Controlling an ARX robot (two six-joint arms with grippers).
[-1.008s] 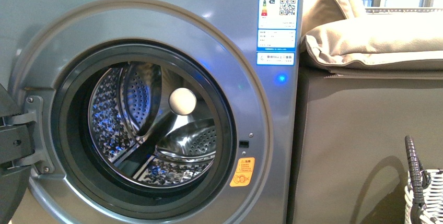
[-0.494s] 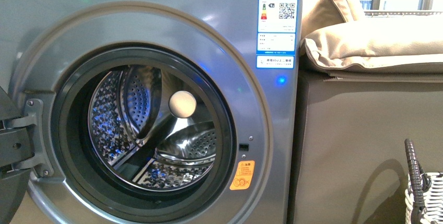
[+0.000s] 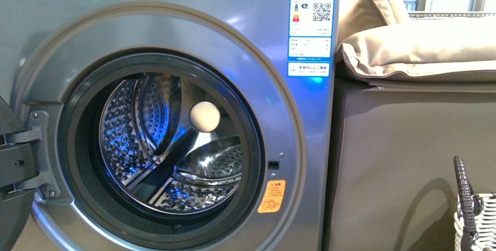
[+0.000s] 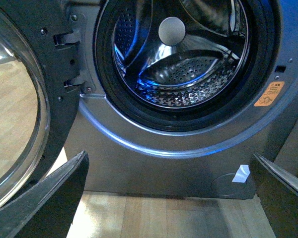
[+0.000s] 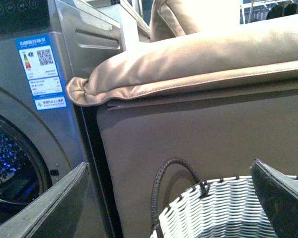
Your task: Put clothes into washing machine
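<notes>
Over the last second our front view shifted slightly, then settled on the washing machine, and the blue glow beneath its label has spread; nothing else moved. The door hangs wide and the drum is empty. Our left end effector is spread, holding nothing, before the porthole. Our right end effector is spread near the white wicker basket. No clothes show anywhere, so we judge loading hasn't begun and the basket is the place to search.
</notes>
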